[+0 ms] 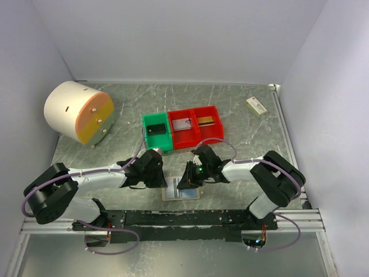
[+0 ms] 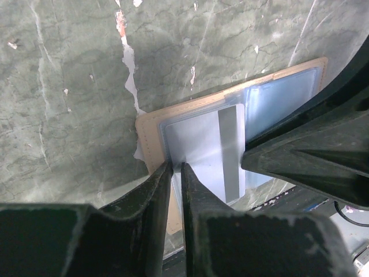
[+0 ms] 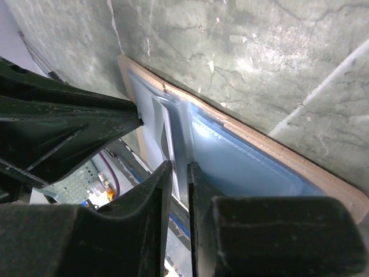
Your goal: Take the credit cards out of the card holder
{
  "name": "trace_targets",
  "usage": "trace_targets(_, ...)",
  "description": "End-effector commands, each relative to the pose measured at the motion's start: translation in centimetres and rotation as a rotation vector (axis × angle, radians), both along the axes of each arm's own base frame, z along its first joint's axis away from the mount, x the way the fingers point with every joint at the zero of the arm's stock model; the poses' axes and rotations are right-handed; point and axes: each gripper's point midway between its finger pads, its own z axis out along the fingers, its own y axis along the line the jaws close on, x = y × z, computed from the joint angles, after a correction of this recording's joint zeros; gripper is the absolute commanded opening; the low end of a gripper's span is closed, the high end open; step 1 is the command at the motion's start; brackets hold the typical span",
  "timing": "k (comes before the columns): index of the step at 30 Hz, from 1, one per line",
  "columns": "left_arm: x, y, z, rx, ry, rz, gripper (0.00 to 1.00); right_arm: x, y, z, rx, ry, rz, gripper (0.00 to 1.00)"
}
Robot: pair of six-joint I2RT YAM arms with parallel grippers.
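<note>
The tan card holder (image 1: 181,194) lies open on the table's near edge between both grippers, its pale blue-grey pockets facing up. A silver-grey credit card (image 2: 212,151) with a darker stripe sits in a pocket. My left gripper (image 2: 176,171) is nearly shut at the holder's tan left edge (image 2: 151,144). My right gripper (image 3: 180,171) stands over the middle of the holder (image 3: 259,167). Its jaws are a narrow gap apart around the card's upturned edge (image 3: 172,131), not clamped. In the top view the left gripper (image 1: 161,176) and right gripper (image 1: 187,180) nearly meet.
Behind the holder stand a green bin (image 1: 157,134) with a dark card (image 1: 155,129), a red bin (image 1: 183,137) with a silver card (image 1: 183,124), and a second red bin (image 1: 210,131) with a gold card (image 1: 206,120). A white-and-green box (image 1: 255,105) lies back right, a white drum (image 1: 78,111) back left.
</note>
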Motion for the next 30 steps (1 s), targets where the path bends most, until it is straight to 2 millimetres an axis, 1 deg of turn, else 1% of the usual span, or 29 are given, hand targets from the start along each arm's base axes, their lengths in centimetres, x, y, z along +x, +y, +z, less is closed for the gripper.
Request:
trace_targets(1, -0.3, 1.3, -1.2, 0.084, 0.012, 0.004, 0.24, -0.2, 0.6, 0.0, 0.023, -0.002, 0.021, 0.14)
trace_targets(4, -0.3, 1.4, -1.2, 0.087, 0.013, 0.006, 0.24, -0.1, 0.9, 0.6, 0.053, -0.011, 0.026, 0.06)
trace_targets(8, -0.4, 1.5, -1.3, 0.087, 0.017, 0.006, 0.24, 0.0, 1.3, 1.6, 0.093, -0.017, 0.034, 0.00)
trace_targets(10, -0.5, 1.5, -1.4, 0.088, 0.018, 0.004, 0.23, 0.0, 1.5, 1.9, 0.100, -0.019, 0.039, 0.00)
trace_targets(13, -0.5, 1.4, -1.3, 0.084, 0.017, 0.005, 0.23, 0.0, 1.4, 1.6, 0.084, -0.007, 0.040, 0.00)
trace_targets(16, -0.5, 1.5, -1.2, 0.082, 0.015, 0.008, 0.23, 0.1, 1.6, 1.4, 0.080, 0.000, 0.039, 0.07)
trace_targets(19, -0.5, 1.6, -1.2, 0.087, 0.014, 0.008, 0.23, 0.2, 1.6, 1.1, 0.077, 0.010, 0.035, 0.09)
trace_targets(22, -0.5, 1.7, -1.1, 0.088, 0.015, 0.010, 0.23, 0.2, 1.8, 1.0, 0.083, 0.016, 0.037, 0.08)
trace_targets(25, -0.5, 1.7, -1.1, 0.085, 0.012, 0.012, 0.22, 0.3, 1.8, 1.1, 0.080, 0.010, 0.036, 0.01)
trace_targets(27, -0.5, 1.8, -1.1, 0.090, 0.013, 0.016, 0.22, 0.4, 1.4, 1.2, 0.067, -0.003, 0.033, 0.00)
trace_targets(30, -0.6, 2.0, -1.2, 0.096, 0.015, 0.018, 0.22, 0.8, 0.3, 1.2, 0.048, -0.012, 0.020, 0.00)
